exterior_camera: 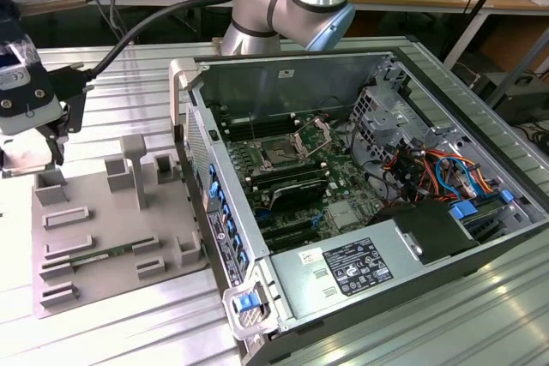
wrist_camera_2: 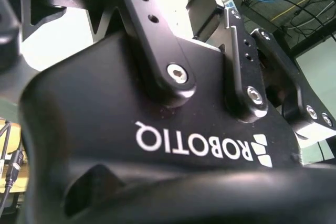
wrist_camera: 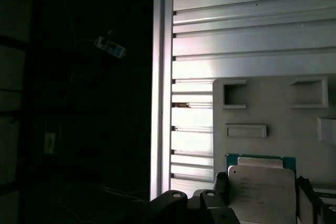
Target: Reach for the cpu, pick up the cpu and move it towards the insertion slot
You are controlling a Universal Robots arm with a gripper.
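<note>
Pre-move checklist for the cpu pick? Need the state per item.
1. The gripper centred over the cpu: ok, in the first wrist view.
2. Grip closed on the cpu: ok.
3. The cpu lifted clear of the grey tray: ok.
4. The socket uncovered, dark centre exposed: ok.
5. The cables off the socket: ok, they lie to the exterior view's right of it.
6. Straight low path: likely not ok, the case wall stands between tray and socket.
</note>
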